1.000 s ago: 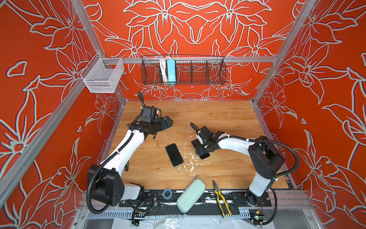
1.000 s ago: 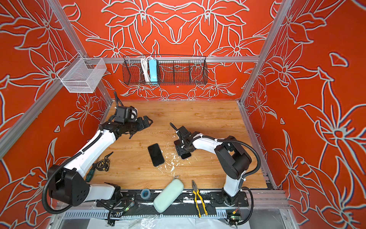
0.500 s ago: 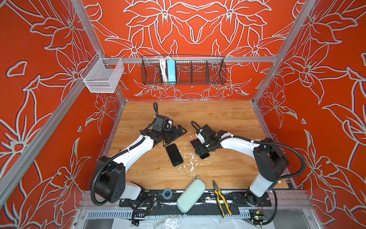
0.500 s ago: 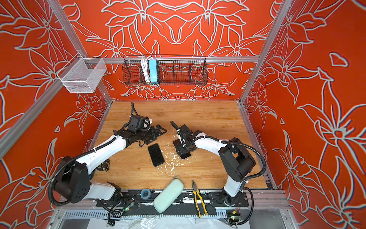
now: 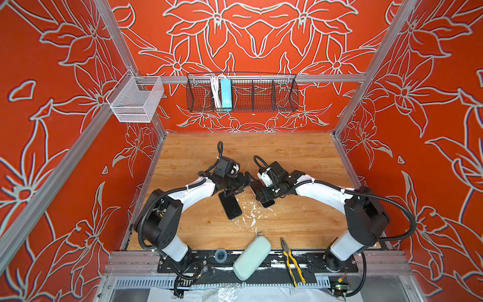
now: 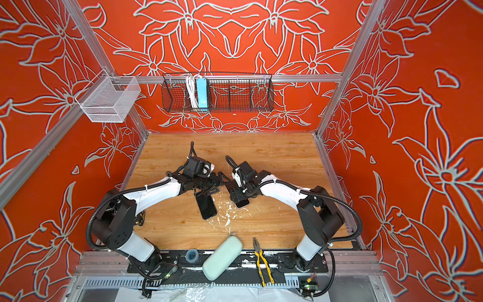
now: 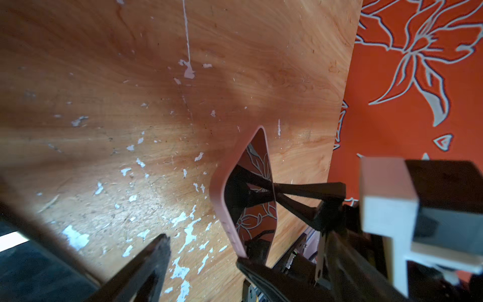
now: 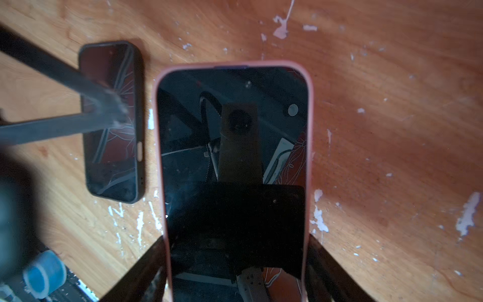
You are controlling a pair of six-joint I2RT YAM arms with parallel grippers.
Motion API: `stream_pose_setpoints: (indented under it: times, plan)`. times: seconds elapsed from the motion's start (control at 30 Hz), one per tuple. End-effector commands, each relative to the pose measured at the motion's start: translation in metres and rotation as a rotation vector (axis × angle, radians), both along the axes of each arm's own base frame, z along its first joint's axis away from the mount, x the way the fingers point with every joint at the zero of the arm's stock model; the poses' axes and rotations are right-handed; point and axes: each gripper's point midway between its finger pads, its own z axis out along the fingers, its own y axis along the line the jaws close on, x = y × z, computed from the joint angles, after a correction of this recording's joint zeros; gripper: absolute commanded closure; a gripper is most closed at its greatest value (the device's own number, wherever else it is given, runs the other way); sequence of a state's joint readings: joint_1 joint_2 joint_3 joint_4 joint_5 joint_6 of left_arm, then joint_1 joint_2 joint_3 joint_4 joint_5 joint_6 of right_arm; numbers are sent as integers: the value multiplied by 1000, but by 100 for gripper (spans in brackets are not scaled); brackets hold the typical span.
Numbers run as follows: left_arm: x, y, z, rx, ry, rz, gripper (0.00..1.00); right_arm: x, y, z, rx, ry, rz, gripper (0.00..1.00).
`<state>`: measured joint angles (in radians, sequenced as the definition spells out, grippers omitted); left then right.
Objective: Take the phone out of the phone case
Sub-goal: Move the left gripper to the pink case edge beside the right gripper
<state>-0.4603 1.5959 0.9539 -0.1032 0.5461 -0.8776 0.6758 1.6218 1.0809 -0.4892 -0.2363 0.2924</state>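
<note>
- From where I stand, the right hand [image 8: 236, 243] is grasping the pink phone case [image 8: 235, 64] across its two long sides near one end. The phone [image 8: 232, 130] sits inside, its glass facing that wrist's camera.
- The cased phone is held out over the middle of the wooden surface [image 5: 300, 224]. I can't tell whether its far end touches the wood.
- The left hand [image 7: 202, 249] is released, its jaws spread with nothing between them. In its own wrist view, both its fingers are clear of the case.
- The pink rim wraps the glass all the way round, so I'd say the phone has not begun to come out. The step in hand looks like getting a second hold at the free end.
- The next move, to my eye, calls for the left hand to catch the soft lip at a corner and peel it back off the phone's edge. The right hand would need to keep the body from twisting.
- One worry is that the right hand is squeezing the case's sides onto the phone. That may hold the phone in, so the peel probably has to start at the end away from that grip.
- A second dark phone [image 8: 115, 170] lies flat on the surface just beside the held one, beneath the left hand. It should be left alone.
</note>
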Motion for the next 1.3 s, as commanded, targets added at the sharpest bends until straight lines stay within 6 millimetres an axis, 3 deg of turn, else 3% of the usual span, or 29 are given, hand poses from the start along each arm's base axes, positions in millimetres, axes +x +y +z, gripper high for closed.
stream_pose_setpoints:
  times: [0.0, 0.07, 0.2, 0.5, 0.7, 0.93, 1.27]
  plan:
    - [3, -12, 3, -69, -4, -16, 19, 6, 10, 30, 76, -40, 2, 43]
    - [5, -14, 2, -75, -5, -12, 28, 5, 10, 32, 82, -40, 3, 44]
    - [8, -14, 4, -75, -17, -7, 36, 3, 12, 35, 100, -35, 6, 44]
    - [10, -17, -1, -87, -5, -4, 43, 1, 17, 46, 146, -37, 11, 44]
    - [10, -18, 1, -105, -9, -3, 66, 1, 17, 46, 154, -35, 6, 44]
    - [9, -20, -2, -125, -1, 2, 73, 2, 21, 50, 175, -37, 7, 44]
    - [9, -23, 3, -166, -14, 0, 100, 1, 23, 49, 191, -25, 4, 44]
